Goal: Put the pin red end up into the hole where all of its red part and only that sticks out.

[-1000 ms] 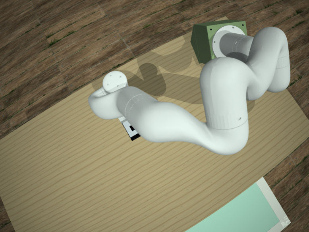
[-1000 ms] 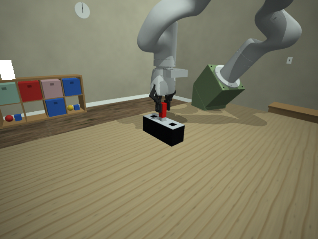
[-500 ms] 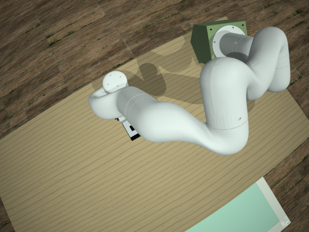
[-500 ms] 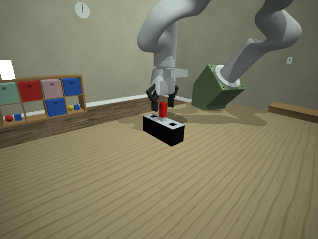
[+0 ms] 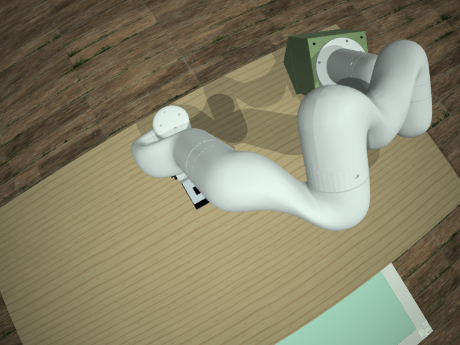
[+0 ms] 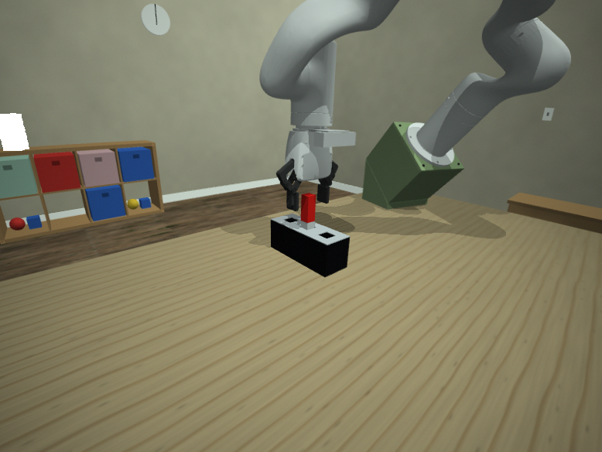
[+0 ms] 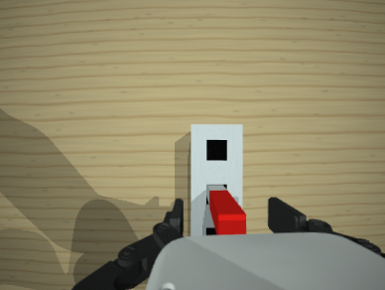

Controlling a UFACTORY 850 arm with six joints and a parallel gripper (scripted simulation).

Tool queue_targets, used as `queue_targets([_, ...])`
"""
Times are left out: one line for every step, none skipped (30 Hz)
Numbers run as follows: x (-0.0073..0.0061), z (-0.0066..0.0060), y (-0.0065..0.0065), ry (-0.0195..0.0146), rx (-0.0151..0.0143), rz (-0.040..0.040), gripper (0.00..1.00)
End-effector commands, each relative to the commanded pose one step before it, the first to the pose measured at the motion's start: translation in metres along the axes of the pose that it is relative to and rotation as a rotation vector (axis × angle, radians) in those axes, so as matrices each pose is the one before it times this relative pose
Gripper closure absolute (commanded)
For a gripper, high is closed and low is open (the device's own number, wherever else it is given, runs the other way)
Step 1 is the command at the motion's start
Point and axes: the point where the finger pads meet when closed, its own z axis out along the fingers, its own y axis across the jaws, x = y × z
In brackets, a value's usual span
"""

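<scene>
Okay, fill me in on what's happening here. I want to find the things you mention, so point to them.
The arm's end effector [image 6: 309, 196] [image 7: 225, 213] is open around a pin [image 6: 308, 208] [image 7: 228, 214], gripping nothing. The pin stands red end up in the block's [image 6: 309, 248] [image 7: 199, 164] middle hole, but some grey shows below the red, so this hole looks too shallow.

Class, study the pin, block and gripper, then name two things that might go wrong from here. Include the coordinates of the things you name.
The pin [image 6: 308, 208] [image 7: 228, 211] shows a grey band between its red part and the block [image 6: 309, 248] [image 7: 199, 164], so leaving it there would probably fail the depth rule. The gripper [image 6: 308, 199] [image 7: 225, 213] is open around the red end; closing off-centre might tilt or jam the pin.
</scene>
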Motion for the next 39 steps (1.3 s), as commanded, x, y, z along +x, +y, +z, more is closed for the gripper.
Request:
queue_targets([-0.00011, -0.00068, 0.00078, -0.00038, -0.00152, -0.00041, 0.00])
queue_targets([0.00000, 0.00000, 0.00000, 0.00000, 0.00000, 0.00000, 0.00])
queue_targets([0.00000, 0.00000, 0.00000, 0.00000, 0.00000, 0.00000, 0.00])
queue_targets([0.00000, 0.00000, 0.00000, 0.00000, 0.00000, 0.00000, 0.00])
queue_targets([0.00000, 0.00000, 0.00000, 0.00000, 0.00000, 0.00000, 0.00])
queue_targets([0.00000, 0.00000, 0.00000, 0.00000, 0.00000, 0.00000, 0.00])
queue_targets([0.00000, 0.00000, 0.00000, 0.00000, 0.00000, 0.00000, 0.00])
queue_targets([0.00000, 0.00000, 0.00000, 0.00000, 0.00000, 0.00000, 0.00])
queue_targets([0.00000, 0.00000, 0.00000, 0.00000, 0.00000, 0.00000, 0.00])
queue_targets([0.00000, 0.00000, 0.00000, 0.00000, 0.00000, 0.00000, 0.00])
queue_targets([0.00000, 0.00000, 0.00000, 0.00000, 0.00000, 0.00000, 0.00])
queue_targets([0.00000, 0.00000, 0.00000, 0.00000, 0.00000, 0.00000, 0.00])
queue_targets([0.00000, 0.00000, 0.00000, 0.00000, 0.00000, 0.00000, 0.00])
queue_targets([0.00000, 0.00000, 0.00000, 0.00000, 0.00000, 0.00000, 0.00])
queue_targets([0.00000, 0.00000, 0.00000, 0.00000, 0.00000, 0.00000, 0.00])
queue_targets([0.00000, 0.00000, 0.00000, 0.00000, 0.00000, 0.00000, 0.00])
queue_targets([0.00000, 0.00000, 0.00000, 0.00000, 0.00000, 0.00000, 0.00])
queue_targets([-0.00002, -0.01202, 0.00002, 0.00000, 0.00000, 0.00000, 0.00])
queue_targets([0.00000, 0.00000, 0.00000, 0.00000, 0.00000, 0.00000, 0.00])
queue_targets([0.00000, 0.00000, 0.00000, 0.00000, 0.00000, 0.00000, 0.00])
queue_targets([0.00000, 0.00000, 0.00000, 0.00000, 0.00000, 0.00000, 0.00])
queue_targets([0.00000, 0.00000, 0.00000, 0.00000, 0.00000, 0.00000, 0.00])
queue_targets([0.00000, 0.00000, 0.00000, 0.00000, 0.00000, 0.00000, 0.00])
queue_targets([0.00000, 0.00000, 0.00000, 0.00000, 0.00000, 0.00000, 0.00])
queue_targets([0.00000, 0.00000, 0.00000, 0.00000, 0.00000, 0.00000, 0.00])
queue_targets([0.00000, 0.00000, 0.00000, 0.00000, 0.00000, 0.00000, 0.00])
queue_targets([0.00000, 0.00000, 0.00000, 0.00000, 0.00000, 0.00000, 0.00])
queue_targets([0.00000, 0.00000, 0.00000, 0.00000, 0.00000, 0.00000, 0.00])
queue_targets([0.00000, 0.00000, 0.00000, 0.00000, 0.00000, 0.00000, 0.00])
queue_targets([0.00000, 0.00000, 0.00000, 0.00000, 0.00000, 0.00000, 0.00])
queue_targets([0.00000, 0.00000, 0.00000, 0.00000, 0.00000, 0.00000, 0.00])
queue_targets([0.00000, 0.00000, 0.00000, 0.00000, 0.00000, 0.00000, 0.00])
queue_targets([0.00000, 0.00000, 0.00000, 0.00000, 0.00000, 0.00000, 0.00])
queue_targets([0.00000, 0.00000, 0.00000, 0.00000, 0.00000, 0.00000, 0.00])
queue_targets([-0.00001, -0.01194, -0.00003, 0.00003, 0.00010, 0.00005, 0.00])
queue_targets([0.00000, 0.00000, 0.00000, 0.00000, 0.00000, 0.00000, 0.00])
queue_targets([0.00000, 0.00000, 0.00000, 0.00000, 0.00000, 0.00000, 0.00])
queue_targets([0.00000, 0.00000, 0.00000, 0.00000, 0.00000, 0.00000, 0.00])
queue_targets([0.00000, 0.00000, 0.00000, 0.00000, 0.00000, 0.00000, 0.00])
